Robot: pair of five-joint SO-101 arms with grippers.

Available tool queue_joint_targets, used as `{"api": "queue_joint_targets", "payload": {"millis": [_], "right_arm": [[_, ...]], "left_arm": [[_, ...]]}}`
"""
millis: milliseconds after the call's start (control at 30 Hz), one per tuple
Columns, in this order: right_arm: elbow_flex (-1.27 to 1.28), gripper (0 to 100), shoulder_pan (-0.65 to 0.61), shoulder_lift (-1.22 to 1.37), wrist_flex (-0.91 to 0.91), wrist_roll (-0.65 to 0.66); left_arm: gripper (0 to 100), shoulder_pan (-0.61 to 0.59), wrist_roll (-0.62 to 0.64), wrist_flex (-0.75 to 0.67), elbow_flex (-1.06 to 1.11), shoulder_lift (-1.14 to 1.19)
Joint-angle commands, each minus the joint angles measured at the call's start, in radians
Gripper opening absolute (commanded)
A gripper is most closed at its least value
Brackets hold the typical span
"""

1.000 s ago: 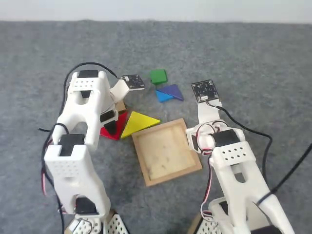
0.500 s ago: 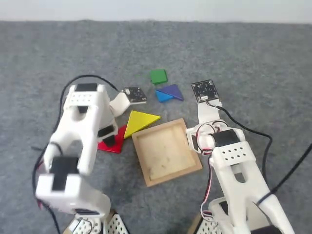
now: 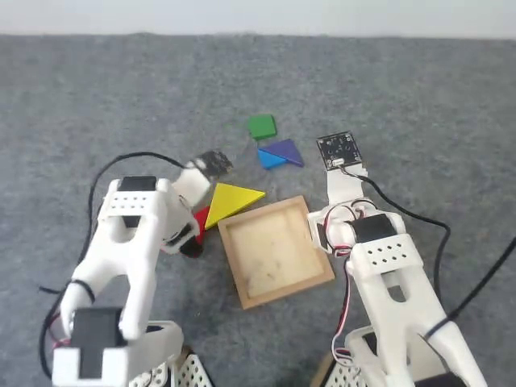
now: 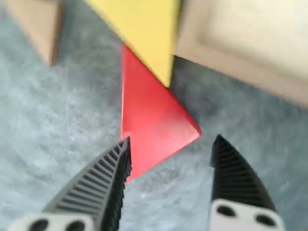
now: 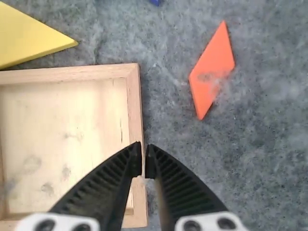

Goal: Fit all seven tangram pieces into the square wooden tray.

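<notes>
The desk (image 3: 435, 89) is covered, as far as it shows, in a grey, fuzzy felt-like cloth (image 3: 97, 89) with a mottled, fibrous nap. Along its far side runs a pale, plain white band (image 3: 258, 14), which may be a wall or a bare border. The light is soft and even, leaving only faint shadows on the grey.

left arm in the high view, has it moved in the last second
Yes. The left arm has drawn back toward the table's near edge; its wrist now sits farther from the green square tangram piece, which stayed put.
</notes>
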Motion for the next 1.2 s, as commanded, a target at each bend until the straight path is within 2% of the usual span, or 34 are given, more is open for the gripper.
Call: {"api": "queue_joint_targets", "payload": {"millis": [0, 67, 133, 300, 433, 633, 733, 1000, 1067, 1167], "right_arm": [[-0.011, 3.1, 0.012, -0.001, -0.013, -0.006], [-0.011, 3.1, 0.012, -0.001, -0.013, -0.006], [-0.011, 3.1, 0.012, -0.001, -0.013, -0.006], [-0.011, 3.1, 0.012, -0.001, -0.013, -0.006], [-0.011, 3.1, 0.012, -0.001, -0.013, -0.006], [-0.011, 3.1, 0.012, -0.001, -0.013, -0.006], [-0.011, 3.1, 0.012, -0.001, -0.013, -0.006], [-0.014, 3.1, 0.012, -0.001, -0.015, -0.006], [-0.014, 3.1, 0.012, -0.001, -0.015, -0.006], [-0.014, 3.2, 0.012, -0.001, -0.015, -0.006]], "left_arm": [[27, -0.058, 0.436, -0.015, -0.079, 0.038], [27, -0.083, 0.578, -0.015, -0.088, 0.072], [27, -0.1, 0.666, -0.014, -0.082, 0.106], [27, -0.114, 0.758, 0.052, -0.088, 0.169], [27, -0.115, 0.842, 0.032, -0.084, 0.176], [27, -0.112, 0.833, 0.048, -0.082, 0.175], [27, -0.117, 0.729, 0.112, -0.104, 0.141], [27, -0.107, 0.712, 0.295, -0.091, -0.213], [28, -0.106, 0.712, 0.298, -0.059, -0.278], [28, -0.107, 0.71, 0.282, -0.022, -0.252]]}}
